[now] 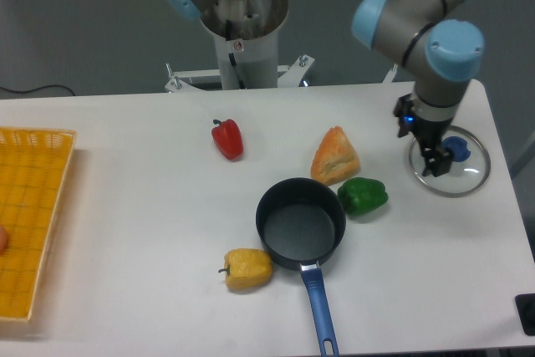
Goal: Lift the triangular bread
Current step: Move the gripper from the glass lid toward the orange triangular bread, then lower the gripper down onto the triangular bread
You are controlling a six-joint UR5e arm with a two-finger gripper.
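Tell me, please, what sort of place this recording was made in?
Probably a robotics lab set up for manipulation tests: an arm on a pedestal at a plain white table, with toy-like food such as the bread and peppers laid out beside a pan.

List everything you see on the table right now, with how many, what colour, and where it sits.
triangular bread: one, orange-tan, centre-right, just behind the pan
red pepper: one, red, centre, far side
green pepper: one, green, right of the pan rim
yellow pepper: one, yellow, front, left of the pan
pan: one, black with blue handle, front centre
glass lid: one, clear with blue knob, far right
basket: one, yellow, left edge
table: one, white
gripper: one, dark, over the lid's left edge
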